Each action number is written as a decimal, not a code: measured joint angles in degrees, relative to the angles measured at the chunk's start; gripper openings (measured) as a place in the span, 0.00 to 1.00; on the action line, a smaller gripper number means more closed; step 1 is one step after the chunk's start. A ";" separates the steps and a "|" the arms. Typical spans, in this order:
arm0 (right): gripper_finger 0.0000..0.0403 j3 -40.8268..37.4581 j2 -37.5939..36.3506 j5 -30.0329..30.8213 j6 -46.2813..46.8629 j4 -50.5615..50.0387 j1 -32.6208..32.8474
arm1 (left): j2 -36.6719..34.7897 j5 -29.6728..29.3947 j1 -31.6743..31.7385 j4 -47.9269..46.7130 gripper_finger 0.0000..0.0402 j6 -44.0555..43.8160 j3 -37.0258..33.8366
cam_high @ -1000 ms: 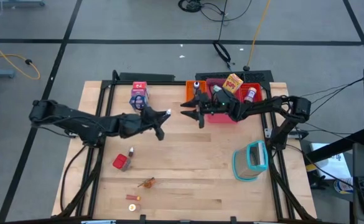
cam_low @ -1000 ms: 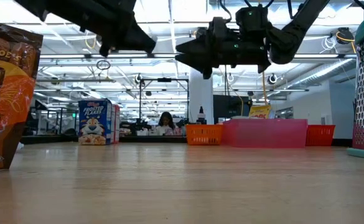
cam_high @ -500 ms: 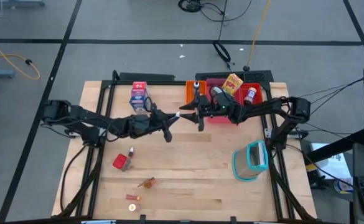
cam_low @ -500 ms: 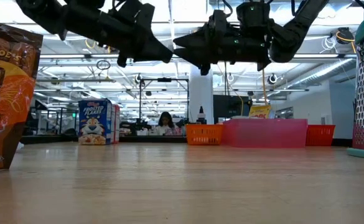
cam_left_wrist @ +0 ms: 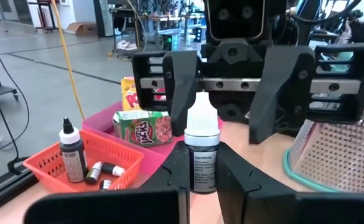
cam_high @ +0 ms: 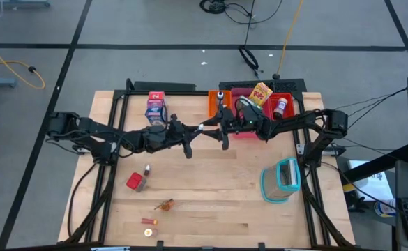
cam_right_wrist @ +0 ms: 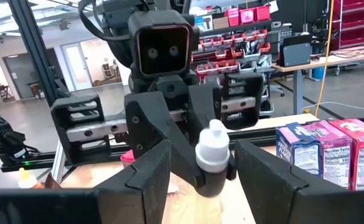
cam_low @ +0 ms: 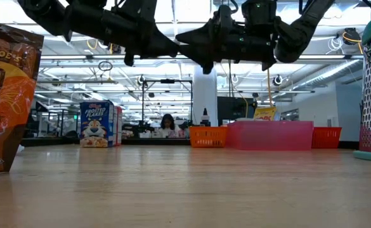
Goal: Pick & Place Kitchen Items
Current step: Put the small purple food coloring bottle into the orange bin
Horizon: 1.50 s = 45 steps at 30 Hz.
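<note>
Closing the last gap, my left gripper (cam_high: 194,132) carries its clamped white-capped dropper bottle (cam_left_wrist: 201,151) above mid-worktop (cam_high: 210,188), between my right gripper's (cam_right_wrist: 201,163) spread fingers; handover underway, right must close next.

the little bottle (cam_left_wrist: 201,155) is dark with a white cap, the baskets (cam_left_wrist: 110,154) are orange and pink, and the cereal box (cam_low: 96,125) is blue and white.

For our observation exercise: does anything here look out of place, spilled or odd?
One thing: a white-capped bottle hangs in mid-air, clamped by the left gripper, with the right gripper facing it, fingers open either side. Nothing looks spilled or damaged.
</note>
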 joint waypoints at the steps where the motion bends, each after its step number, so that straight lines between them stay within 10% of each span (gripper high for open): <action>1: 0.42 0.00 0.00 0.00 -0.09 0.11 0.16 | 0.00 0.00 0.00 -0.01 0.08 -0.04 0.00; 15: 0.10 0.02 0.00 0.37 -3.10 0.70 0.69 | -0.04 0.08 -0.04 0.81 0.10 0.59 0.00; 38: 0.01 0.13 0.00 -0.74 -4.38 -0.07 -0.46 | 0.00 -0.22 -0.29 -1.77 0.28 0.85 0.00; 45: 0.01 0.18 -0.04 -2.56 -4.88 -4.81 -0.65 | 0.00 -0.86 -0.07 -2.08 0.19 3.12 0.02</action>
